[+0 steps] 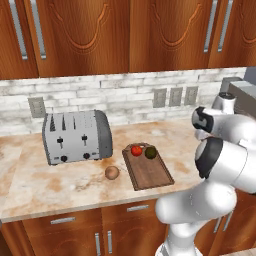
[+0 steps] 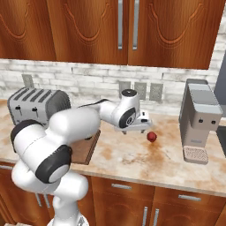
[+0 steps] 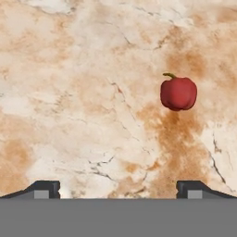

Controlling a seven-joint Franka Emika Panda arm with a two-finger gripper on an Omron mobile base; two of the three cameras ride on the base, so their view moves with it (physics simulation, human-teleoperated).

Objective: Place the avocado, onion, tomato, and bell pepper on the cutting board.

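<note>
Fingertips (image 3: 46, 187) spread wide, empty, above counter (image 3: 83, 92); bell pepper (image 3: 178, 92) ahead, right of centre. Next: centre, descend, grasp; tomato (image 1: 136, 150), avocado (image 1: 150, 152) already boarded.

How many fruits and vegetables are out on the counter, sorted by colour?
Red: 2, the tomato on the cutting board and the bell pepper on the bare counter.
Dark green: 1, the avocado on the board.
Tan-brown: 1, the onion on the counter beside the board.
Total: 4
</note>
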